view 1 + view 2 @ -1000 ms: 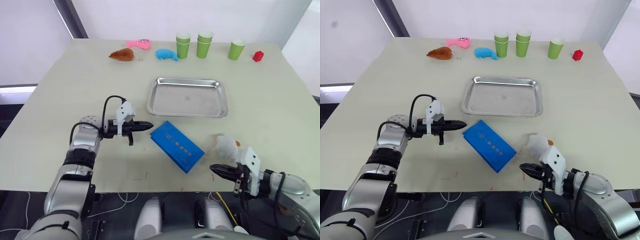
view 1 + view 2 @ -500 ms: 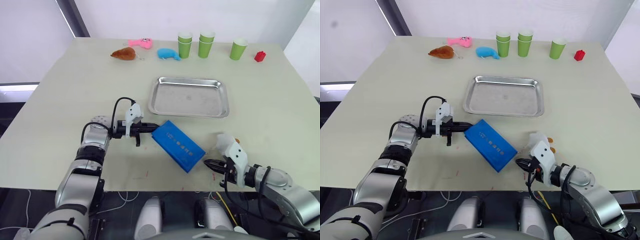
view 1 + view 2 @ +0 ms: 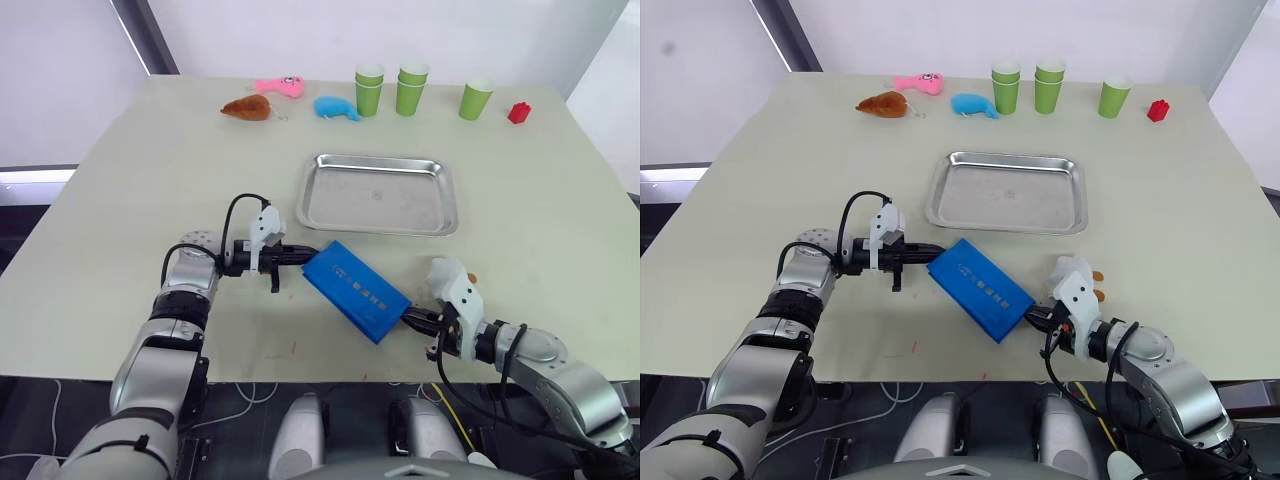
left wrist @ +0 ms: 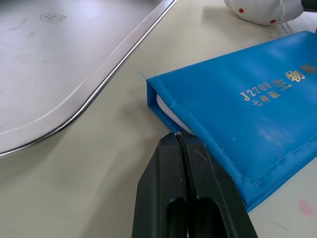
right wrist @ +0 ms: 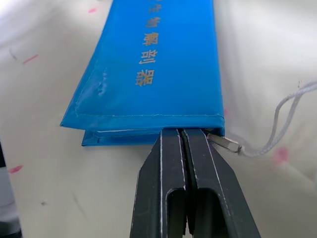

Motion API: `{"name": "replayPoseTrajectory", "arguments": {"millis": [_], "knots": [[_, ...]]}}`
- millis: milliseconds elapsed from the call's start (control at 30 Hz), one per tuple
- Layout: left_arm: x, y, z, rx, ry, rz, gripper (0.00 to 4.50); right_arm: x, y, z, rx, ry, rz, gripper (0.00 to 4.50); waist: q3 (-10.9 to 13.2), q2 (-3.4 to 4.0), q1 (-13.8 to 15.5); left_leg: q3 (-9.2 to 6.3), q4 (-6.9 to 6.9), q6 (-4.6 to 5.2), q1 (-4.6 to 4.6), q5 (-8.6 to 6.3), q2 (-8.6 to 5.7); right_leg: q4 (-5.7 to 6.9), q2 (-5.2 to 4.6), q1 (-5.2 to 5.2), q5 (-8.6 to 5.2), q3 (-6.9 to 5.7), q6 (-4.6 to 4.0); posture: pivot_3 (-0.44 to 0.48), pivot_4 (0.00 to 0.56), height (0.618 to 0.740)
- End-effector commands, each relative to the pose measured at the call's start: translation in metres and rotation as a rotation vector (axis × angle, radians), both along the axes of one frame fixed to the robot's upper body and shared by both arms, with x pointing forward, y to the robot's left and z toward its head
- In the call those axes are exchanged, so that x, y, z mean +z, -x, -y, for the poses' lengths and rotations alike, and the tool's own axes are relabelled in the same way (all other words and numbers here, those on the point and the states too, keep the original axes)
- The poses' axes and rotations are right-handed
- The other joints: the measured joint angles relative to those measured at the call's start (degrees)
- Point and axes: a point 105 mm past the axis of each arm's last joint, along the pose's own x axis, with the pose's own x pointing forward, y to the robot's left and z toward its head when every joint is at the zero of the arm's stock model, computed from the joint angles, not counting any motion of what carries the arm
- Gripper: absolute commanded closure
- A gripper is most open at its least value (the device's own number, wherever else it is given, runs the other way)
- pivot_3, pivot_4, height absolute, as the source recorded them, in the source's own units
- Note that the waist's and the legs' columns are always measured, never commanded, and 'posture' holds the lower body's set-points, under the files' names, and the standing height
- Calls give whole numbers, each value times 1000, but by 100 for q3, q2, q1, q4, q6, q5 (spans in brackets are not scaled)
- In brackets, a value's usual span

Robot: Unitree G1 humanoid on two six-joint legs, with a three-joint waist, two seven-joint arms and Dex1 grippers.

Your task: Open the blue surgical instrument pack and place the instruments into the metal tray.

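Blue surgical instrument pack (image 3: pixel 356 291) lies closed and flat on the table (image 3: pixel 150 170), set on a diagonal, just off the near edge of the metal tray (image 3: pixel 377 193) at about 6 o'clock from it; pack and tray are apart, with a strip of bare tabletop between. Tray holds nothing.

Left gripper (image 3: pixel 296 254) comes in from 9 o'clock of the pack, fingers pressed together with no gap, tips touching the pack's far-left end. In the left wrist view the closed tips (image 4: pixel 177 141) sit right at the folded edge of the blue cover, where pale lining shows at the corner; nothing is pinched between them.

Right gripper (image 3: pixel 1033 316) sits at the pack's opposite end, at about 4 o'clock of it. Right wrist view: fingers (image 5: pixel 171 163) clenched tight together, tips butted against the pack's open edge below the printed cover; whether they nip any fabric, cannot tell. A small metal zip pull (image 5: pixel 225 144) with a white cord lies just beside the fingertips.

Far edge of table, 12 o'clock of the tray: two stacks of green cups (image 3: pixel 400 88), a single green cup, a small blue whale toy (image 3: pixel 334 108), a pink toy (image 3: pixel 278 88), a brown toy (image 3: pixel 246 108), a red block (image 3: pixel 518 112).
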Motion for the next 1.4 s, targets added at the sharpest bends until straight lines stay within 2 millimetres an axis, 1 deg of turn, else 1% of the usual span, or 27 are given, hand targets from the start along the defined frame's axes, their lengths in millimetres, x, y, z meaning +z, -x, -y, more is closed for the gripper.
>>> {"name": "replayPoseTrajectory", "arguments": {"millis": [33,167,367,467,600,800,933,1133,1267,1300,1400], "knots": [[5,8,11,-49,42,20,4460,9,-8,6,-32,4,50,4500,0,0,0,0,0,0,0,0,0,0,0,0,0,0,0,0,150,739],[4,15,16,-61,56,8,4460,10,-13,10,-65,2,56,4500,0,0,5,-1,1,0,0,0,0,1,0,0,0,0,0,0,150,739],[1,28,22,-66,55,-16,4460,12,-21,27,-120,6,60,4500,0,1,14,-7,16,0,-1,0,-4,6,1,8,0,5,1,0,150,739],[1,34,32,-54,80,-31,4460,13,-24,36,-139,16,66,4500,1,2,15,-10,16,0,-1,0,-5,6,1,9,0,5,0,0,150,739],[-3,48,50,-33,124,-62,4460,16,-34,47,-184,21,90,4500,1,5,5,-9,16,0,-1,0,-6,4,1,10,0,10,1,0,150,739],[-5,58,59,27,155,-86,4460,18,-47,60,-229,39,126,4500,2,8,12,-14,15,0,1,0,-7,6,4,11,0,10,0,0,150,739],[-11,59,55,57,144,-89,4460,17,-49,58,-213,35,124,4500,2,11,2,-12,15,0,2,0,-7,6,6,10,0,14,0,0,150,739],[-15,52,37,108,121,-83,4460,14,-47,57,-195,39,118,4500,2,13,-12,-14,14,0,3,0,-6,6,8,10,0,13,0,0,150,739],[-17,54,28,119,113,-108,4460,15,-45,61,-206,47,139,4500,2,14,-18,-14,14,0,5,0,-5,6,9,10,-1,13,-1,0,150,739],[-16,55,25,119,116,-113,4460,19,-46,62,-218,29,160,4500,2,14,-18,-14,13,0,5,0,-5,6,9,10,-1,13,-1,0,150,739],[-9,57,18,124,123,-95,4460,23,-41,74,-236,25,192,4500,3,16,-17,-14,13,0,5,0,-4,5,10,10,-1,13,-1,0,150,739]]}}
